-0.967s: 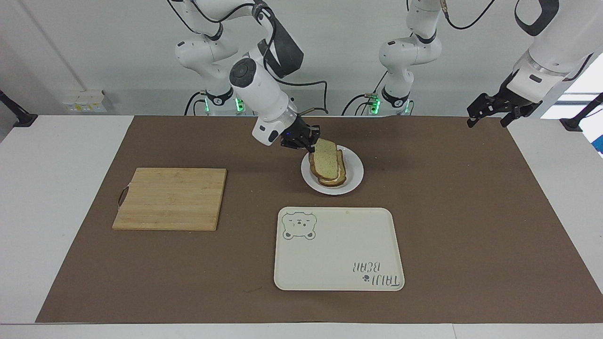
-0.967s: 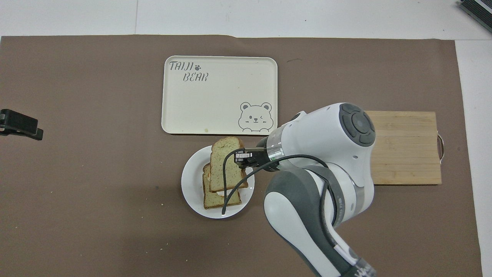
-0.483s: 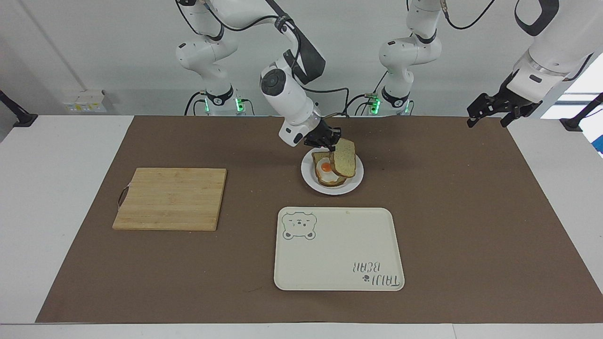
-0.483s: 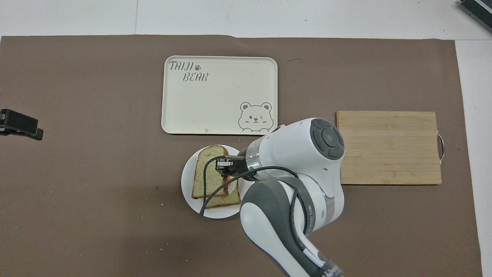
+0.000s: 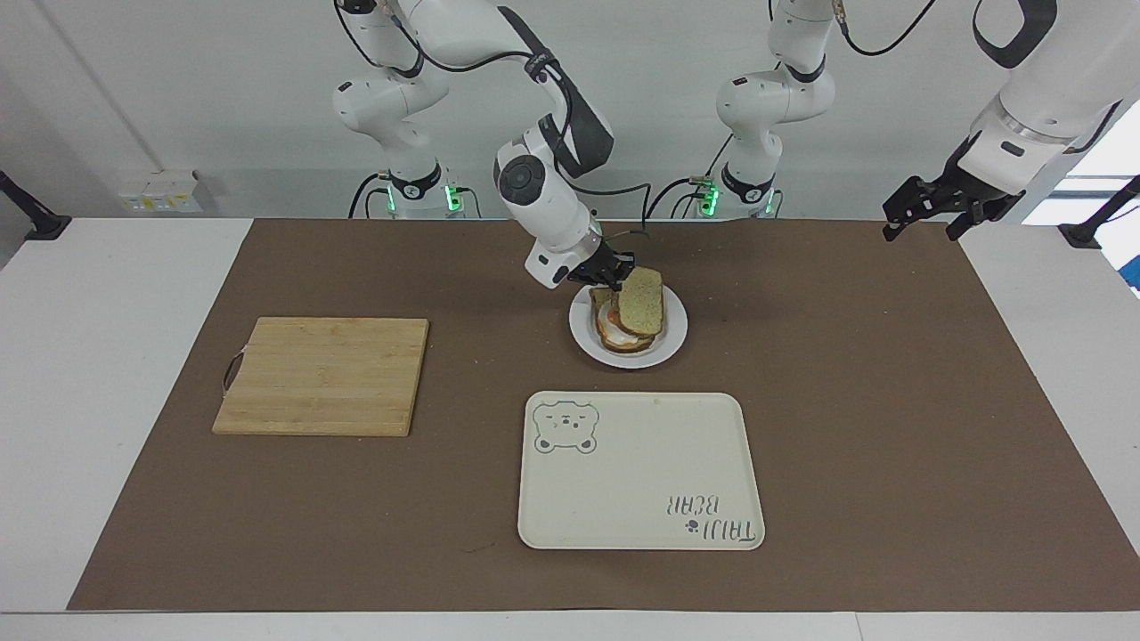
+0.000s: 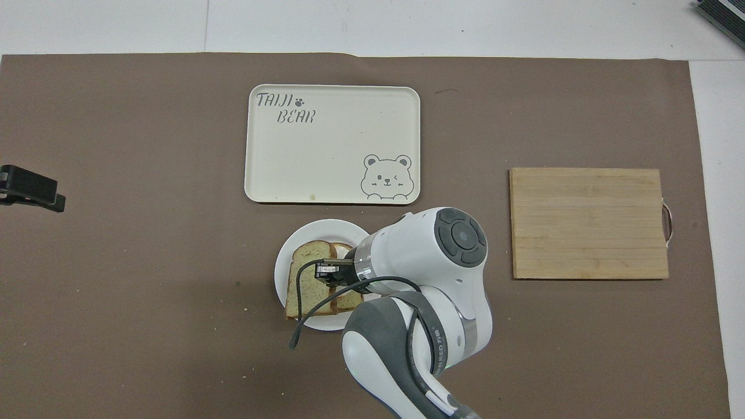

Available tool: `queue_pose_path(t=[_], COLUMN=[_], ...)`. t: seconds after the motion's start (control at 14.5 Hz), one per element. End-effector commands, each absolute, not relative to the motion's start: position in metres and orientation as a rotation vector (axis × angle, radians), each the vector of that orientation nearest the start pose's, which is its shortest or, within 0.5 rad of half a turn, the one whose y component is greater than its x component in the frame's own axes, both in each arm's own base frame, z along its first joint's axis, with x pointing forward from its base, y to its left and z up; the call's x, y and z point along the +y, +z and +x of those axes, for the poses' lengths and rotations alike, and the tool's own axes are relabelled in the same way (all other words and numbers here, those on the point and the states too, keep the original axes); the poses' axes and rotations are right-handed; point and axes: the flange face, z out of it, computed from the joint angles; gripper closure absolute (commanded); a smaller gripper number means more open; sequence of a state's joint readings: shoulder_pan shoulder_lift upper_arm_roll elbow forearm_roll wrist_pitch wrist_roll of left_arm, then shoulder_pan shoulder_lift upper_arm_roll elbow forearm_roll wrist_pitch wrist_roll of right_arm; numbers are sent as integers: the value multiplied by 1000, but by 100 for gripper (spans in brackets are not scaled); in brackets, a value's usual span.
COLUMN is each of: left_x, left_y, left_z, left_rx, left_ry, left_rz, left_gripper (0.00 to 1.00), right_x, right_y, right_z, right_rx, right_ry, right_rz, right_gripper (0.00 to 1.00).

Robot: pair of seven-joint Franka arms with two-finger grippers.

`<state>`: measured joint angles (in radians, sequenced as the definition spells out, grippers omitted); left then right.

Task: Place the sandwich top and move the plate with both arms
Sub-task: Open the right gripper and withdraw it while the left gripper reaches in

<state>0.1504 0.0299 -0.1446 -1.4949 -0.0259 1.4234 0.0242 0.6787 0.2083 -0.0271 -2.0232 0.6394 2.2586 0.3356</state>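
Observation:
The small white plate (image 5: pixel 673 344) lies mid-table, nearer to the robots than the bear tray; it also shows in the overhead view (image 6: pixel 326 228). On it lies a bread slice with a fried egg (image 5: pixel 613 326). My right gripper (image 5: pixel 618 275) is shut on the sandwich top (image 5: pixel 643 303), a plain tan slice. It holds the slice tilted, low over the egg slice, covering most of it and shifted toward the left arm's end. In the overhead view the right gripper (image 6: pixel 323 272) grips the sandwich top (image 6: pixel 304 273) at its edge. My left gripper (image 5: pixel 919 223) waits open, raised over the left arm's end.
A cream bear-print tray (image 5: pixel 639 472) lies farther from the robots than the plate. A wooden cutting board (image 5: pixel 322 376) lies toward the right arm's end. A brown mat (image 5: pixel 891 401) covers the table. The lower parts of my two white arms stand near the wall.
My right gripper has swung the sandwich top across the plate toward the left arm's end and lowered it over the egg slice. The left arm has not moved.

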Motion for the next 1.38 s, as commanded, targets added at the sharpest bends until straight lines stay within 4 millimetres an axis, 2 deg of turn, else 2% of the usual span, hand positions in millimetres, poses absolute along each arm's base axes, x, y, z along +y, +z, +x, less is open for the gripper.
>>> queue_pose_path(t=[0.0, 0.28, 0.48, 0.55, 0.62, 0.69, 0.76, 0.9, 1.17, 1.31], left_x=[4, 2, 3, 3, 3, 3, 2, 3, 4, 2], left_y=[636, 636, 636, 636, 636, 636, 636, 636, 636, 636], left_z=[544, 544, 544, 544, 544, 544, 544, 544, 544, 544], left_rx=[11, 16, 13, 13, 13, 13, 16, 13, 11, 16], left_ry=[152, 152, 152, 152, 152, 152, 152, 152, 152, 152], left_rz=[-3163, -3163, -3163, -3163, -3163, -3163, -3163, -3163, -3163, -3163], left_gripper=[0, 0, 0, 0, 0, 0, 0, 0, 0, 0], right_x=[370, 352, 348, 347, 347, 345, 344, 330, 294, 266], right_y=[343, 337, 336, 337, 338, 343, 349, 365, 393, 407], right_z=[470, 487, 492, 494, 495, 496, 499, 512, 528, 537], right_rx=[118, 108, 126, 130, 133, 122, 116, 118, 63, 38], right_ry=[224, 203, 199, 198, 193, 179, 161, 104, -9, -47], right_rz=[-2668, -2671, -2670, -2668, -2668, -2668, -2667, -2674, -2757, -2816], right_gripper=[100, 100, 100, 69, 5, 0, 0, 0, 0, 0])
